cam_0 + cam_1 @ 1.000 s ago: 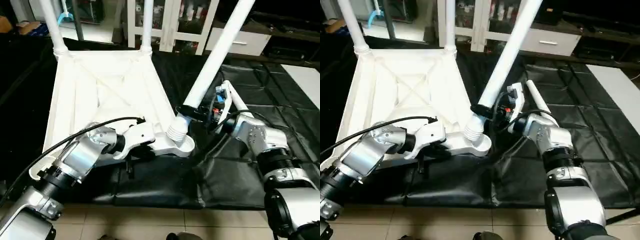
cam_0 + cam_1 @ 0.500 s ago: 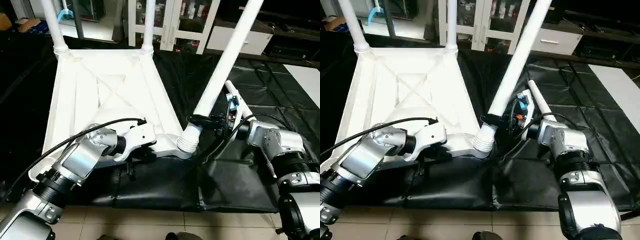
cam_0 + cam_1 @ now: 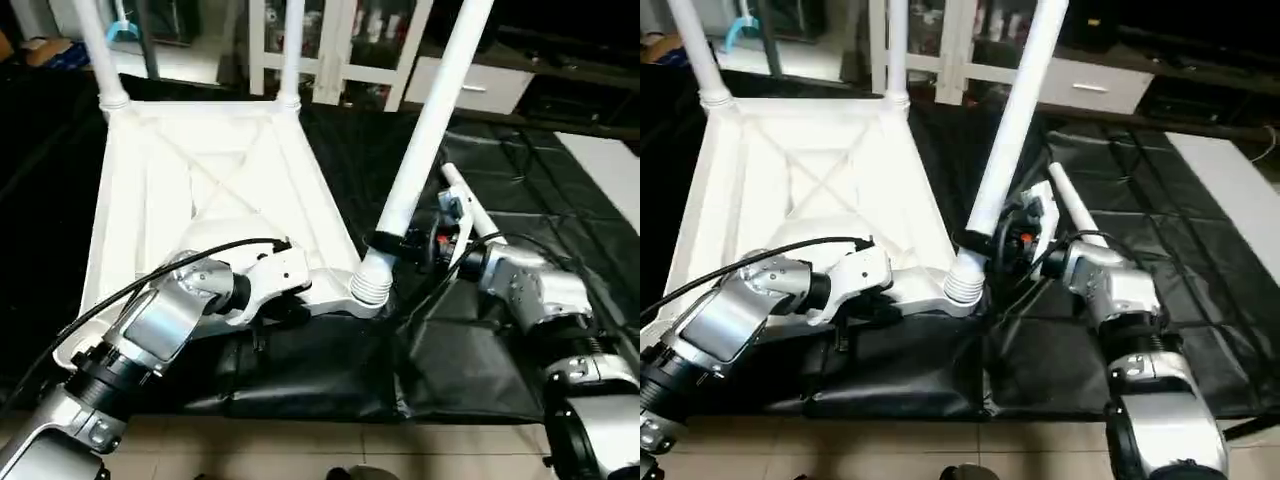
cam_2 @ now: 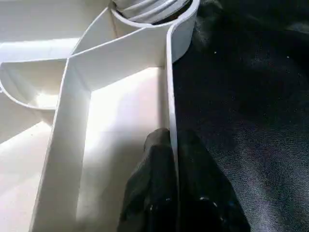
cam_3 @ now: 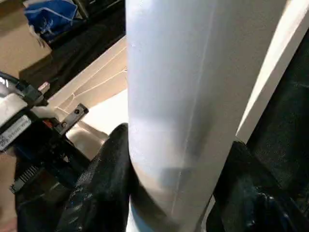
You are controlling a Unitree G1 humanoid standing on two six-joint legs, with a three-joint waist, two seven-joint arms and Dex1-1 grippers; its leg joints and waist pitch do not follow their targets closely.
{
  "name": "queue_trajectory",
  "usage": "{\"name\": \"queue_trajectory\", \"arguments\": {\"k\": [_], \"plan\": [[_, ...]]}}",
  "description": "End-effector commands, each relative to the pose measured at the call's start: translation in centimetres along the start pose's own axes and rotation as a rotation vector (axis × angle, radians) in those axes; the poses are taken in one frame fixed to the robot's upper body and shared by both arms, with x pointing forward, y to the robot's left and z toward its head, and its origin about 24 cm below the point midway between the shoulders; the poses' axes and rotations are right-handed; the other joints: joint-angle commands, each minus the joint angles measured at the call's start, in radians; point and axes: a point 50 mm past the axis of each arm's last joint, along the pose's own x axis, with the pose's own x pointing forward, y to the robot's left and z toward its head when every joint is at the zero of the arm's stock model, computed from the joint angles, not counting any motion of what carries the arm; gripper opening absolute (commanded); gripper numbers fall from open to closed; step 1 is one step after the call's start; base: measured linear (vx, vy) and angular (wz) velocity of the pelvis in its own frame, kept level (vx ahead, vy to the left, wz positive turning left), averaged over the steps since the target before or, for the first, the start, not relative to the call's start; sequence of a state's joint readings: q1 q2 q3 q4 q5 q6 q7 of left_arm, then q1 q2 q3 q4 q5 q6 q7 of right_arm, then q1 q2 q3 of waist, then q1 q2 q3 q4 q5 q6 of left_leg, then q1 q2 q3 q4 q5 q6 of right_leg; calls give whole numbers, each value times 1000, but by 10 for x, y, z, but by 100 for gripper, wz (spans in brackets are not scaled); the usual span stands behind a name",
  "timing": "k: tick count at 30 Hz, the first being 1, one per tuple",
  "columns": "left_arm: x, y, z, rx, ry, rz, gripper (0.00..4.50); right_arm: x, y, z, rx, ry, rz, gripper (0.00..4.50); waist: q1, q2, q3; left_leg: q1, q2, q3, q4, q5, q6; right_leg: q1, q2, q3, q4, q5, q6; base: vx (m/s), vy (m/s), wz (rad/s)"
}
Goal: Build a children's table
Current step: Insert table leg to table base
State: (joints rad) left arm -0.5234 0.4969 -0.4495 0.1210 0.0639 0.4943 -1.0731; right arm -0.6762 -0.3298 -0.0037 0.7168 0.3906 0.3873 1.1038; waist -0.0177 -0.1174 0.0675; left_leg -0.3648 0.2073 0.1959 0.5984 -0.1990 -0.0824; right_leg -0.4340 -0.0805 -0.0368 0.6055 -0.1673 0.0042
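Note:
The white tabletop [image 3: 200, 170] lies upside down on the black mat, its X ribs facing up. Two white legs [image 3: 92, 50] [image 3: 290, 50] stand upright in its far corner sockets. A third leg [image 3: 425, 130] leans to the right, its ribbed end [image 3: 370, 285] sitting at the near right corner socket. My right gripper [image 5: 176, 164] is shut on this leg just above the ribbed end. My left gripper [image 4: 170, 137] is shut on the thin near rim [image 4: 169, 87] of the tabletop, close to that same socket. Another leg [image 3: 1070, 205] lies on the mat behind my right arm.
The black mat [image 3: 330, 370] ends at the near edge, with tiled floor [image 3: 300, 450] below it. A white board [image 3: 610, 160] lies at the far right. White cabinets [image 3: 350, 40] and dark furniture stand behind the table.
My right gripper has tipped the leaning leg a little more upright, its ribbed end staying at the near right socket. The left gripper keeps its hold. The view has shifted slightly.

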Motion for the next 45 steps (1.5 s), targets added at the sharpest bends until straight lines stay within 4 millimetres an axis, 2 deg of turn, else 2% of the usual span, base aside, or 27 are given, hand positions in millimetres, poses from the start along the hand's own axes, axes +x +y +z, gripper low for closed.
{"name": "queue_trajectory", "arguments": {"k": [1,6,10,15,17,20,22,24,32,37,45], "plan": [[19,-23,-7,-42,-13,-133,0,-19,-15,-31,-1,149,-187,184,-4,4,-33,8,27,-11,-81,-243,21,30,-42,35,-87,-417,-161,0,0,0],[19,-23,-7,-47,-14,-132,0,-25,-17,-35,24,85,-225,184,-5,4,-37,7,27,-7,-82,-219,28,34,-42,35,-81,-341,-188,0,0,0],[19,-23,-7,-52,-14,-130,0,-30,-18,-38,67,-8,-273,184,-5,2,-35,7,28,-9,-85,-252,21,33,-43,36,-88,-387,-175,0,0,0],[19,-23,-7,-57,-12,-128,0,-39,-15,-46,110,-75,-296,184,-4,5,-34,12,31,-8,-89,-247,19,30,-42,35,-89,-358,-178,0,0,0],[19,-23,-7,-58,-11,-129,0,-41,-14,-51,101,-69,-302,184,-3,7,-33,13,31,-8,-90,-257,16,30,-43,36,-91,-365,-177,0,0,0],[19,-22,-7,-58,-10,-126,0,-43,-10,-56,-6,-19,-310,184,-2,8,-31,19,32,-6,-91,-276,13,25,-44,36,-96,-380,-174,0,0,0],[19,-22,-8,-59,-9,-124,0,-43,-8,-57,-38,-16,-307,184,-3,6,-30,16,33,-9,-95,-283,9,29,-46,37,-97,-398,-163,0,0,0],[19,-21,-8,-60,-8,-119,0,-44,-3,-59,-74,-35,-305,184,-3,5,-33,12,33,-10,-97,-260,10,35,-46,36,-95,-373,-161,0,0,0],[19,-21,-9,-65,-7,-110,0,-50,5,-67,-63,-111,-334,184,-5,4,-31,15,34,-11,-102,-287,9,31,-47,37,-101,-387,-152,0,0,0],[19,-20,-10,-64,-2,-107,0,-55,10,-74,-54,-127,-337,184,-2,7,-32,16,35,-9,-102,-270,11,32,-46,39,-99,-355,-156,0,0,0],[20,-18,-10,-61,0,-100,0,-58,23,-83,-67,-144,-314,184,7,5,-36,17,34,-4,-100,-206,26,41,-45,39,-90,-266,-174,0,0,0]]}}
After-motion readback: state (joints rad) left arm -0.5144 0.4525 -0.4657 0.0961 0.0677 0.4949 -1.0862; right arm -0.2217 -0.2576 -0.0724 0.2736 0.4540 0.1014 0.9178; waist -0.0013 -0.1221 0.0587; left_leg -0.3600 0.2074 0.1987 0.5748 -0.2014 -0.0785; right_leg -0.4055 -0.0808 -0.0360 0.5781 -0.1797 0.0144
